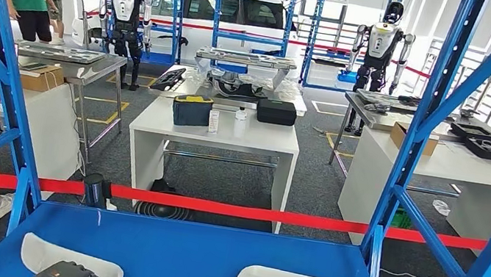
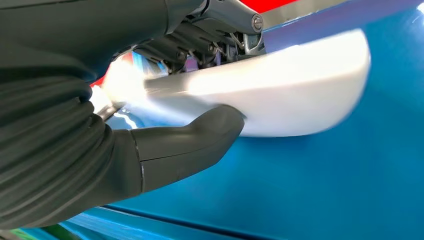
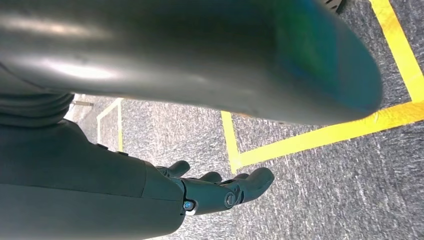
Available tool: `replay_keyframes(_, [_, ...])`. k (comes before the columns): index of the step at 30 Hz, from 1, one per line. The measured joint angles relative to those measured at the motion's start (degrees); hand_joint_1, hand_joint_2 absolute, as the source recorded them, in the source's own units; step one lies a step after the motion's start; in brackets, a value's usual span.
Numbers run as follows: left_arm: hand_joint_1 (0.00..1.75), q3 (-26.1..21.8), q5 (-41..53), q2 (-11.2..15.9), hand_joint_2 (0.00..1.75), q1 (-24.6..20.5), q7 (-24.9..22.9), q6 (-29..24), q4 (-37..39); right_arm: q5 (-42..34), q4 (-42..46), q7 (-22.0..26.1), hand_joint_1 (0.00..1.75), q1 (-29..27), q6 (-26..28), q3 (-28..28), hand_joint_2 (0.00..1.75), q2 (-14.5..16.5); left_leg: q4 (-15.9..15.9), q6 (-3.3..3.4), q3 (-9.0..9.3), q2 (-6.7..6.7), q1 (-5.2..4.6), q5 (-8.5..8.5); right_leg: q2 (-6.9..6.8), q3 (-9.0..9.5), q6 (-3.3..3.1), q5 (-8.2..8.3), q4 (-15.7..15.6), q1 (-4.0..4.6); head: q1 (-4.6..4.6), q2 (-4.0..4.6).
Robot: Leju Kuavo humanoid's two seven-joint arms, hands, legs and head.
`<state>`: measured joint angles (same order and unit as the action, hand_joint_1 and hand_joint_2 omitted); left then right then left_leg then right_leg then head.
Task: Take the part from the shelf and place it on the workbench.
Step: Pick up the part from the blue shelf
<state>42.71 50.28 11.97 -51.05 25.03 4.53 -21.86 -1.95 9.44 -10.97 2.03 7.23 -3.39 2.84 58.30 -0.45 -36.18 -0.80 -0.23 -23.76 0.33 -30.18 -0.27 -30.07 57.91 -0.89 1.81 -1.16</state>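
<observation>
White part on blue shelf

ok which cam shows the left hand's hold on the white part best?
Left wrist view: the thumb sits under the white part and dark fingers lie over it, close up. Head view catches the left hand at the frame's edge on that part. Right wrist view faces the floor.

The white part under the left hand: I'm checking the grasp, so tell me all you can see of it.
The white part is a smooth, glossy, plastic-looking shell with rounded edges, lying on the blue shelf near its front left corner. The left hand is on it: the thumb presses its curved underside, and darker fingers lie over its top. Its far end rests on the shelf.
</observation>
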Motion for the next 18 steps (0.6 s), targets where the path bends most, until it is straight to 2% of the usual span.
replay_keyframes(8, [1.75,0.0,0.9,0.1,1.75,-0.1,-0.4,-1.6,0.0,0.2,0.0,0.0,0.0,0.0,0.0,0.0,0.0,0.0,0.0,0.0,0.15,0.02,0.0,0.0,0.0,0.07,0.0,0.0,0.0,0.01,0.0,0.0])
replay_keyframes(15, [1.75,0.0,2.4,0.1,1.75,0.5,-0.4,-6.2,0.0,0.2,0.0,0.0,0.0,0.0,0.0,0.0,0.0,0.0,0.0,0.0,0.17,0.01,0.0,0.0,0.01,0.09,0.0,0.0,0.0,0.01,0.0,0.0])
replay_keyframes(18, [1.75,0.0,3.1,0.1,1.75,1.2,-0.4,-9.8,0.0,0.3,0.0,0.0,0.0,0.0,0.0,-0.1,0.0,0.0,0.0,0.0,0.17,0.01,0.0,0.0,0.01,0.08,0.0,0.0,0.0,0.0,0.0,0.0])
